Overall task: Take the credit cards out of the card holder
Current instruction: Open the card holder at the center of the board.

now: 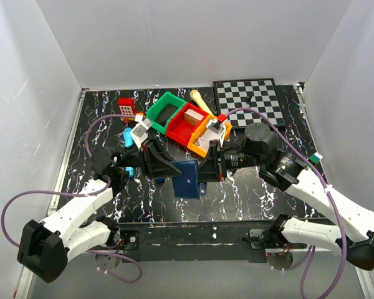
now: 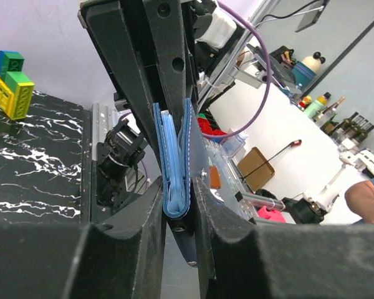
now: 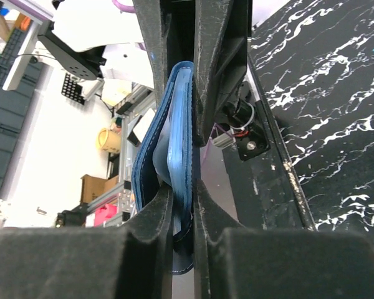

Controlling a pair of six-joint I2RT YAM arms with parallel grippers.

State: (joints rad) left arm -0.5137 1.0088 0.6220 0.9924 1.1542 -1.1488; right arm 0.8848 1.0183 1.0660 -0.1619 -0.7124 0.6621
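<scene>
Card holder is over mid-table, between the two arms. It is held from both sides, navy cover facing up and toward the overhead camera. Its lower edge is well above the black marbled table.

Left gripper: jaws narrow, clamped on the holder's left edge. Left wrist view: the holder is seen edge-on and pinched between the two dark pads. Pale blue layers sit between the navy covers.

Right gripper: jaws narrow, clamped on the opposite edge. Right wrist view: the holder is again edge-on, its covers slightly parted at one side, with a pale blue sheet inside. I cannot tell cards from inner panels in either wrist view.

Behind the holder, well apart, a green bin, a red bin and an orange bin stand in a diagonal row, touching one another. A checkerboard lies at the far right. A red block stands left of the bins.
</scene>
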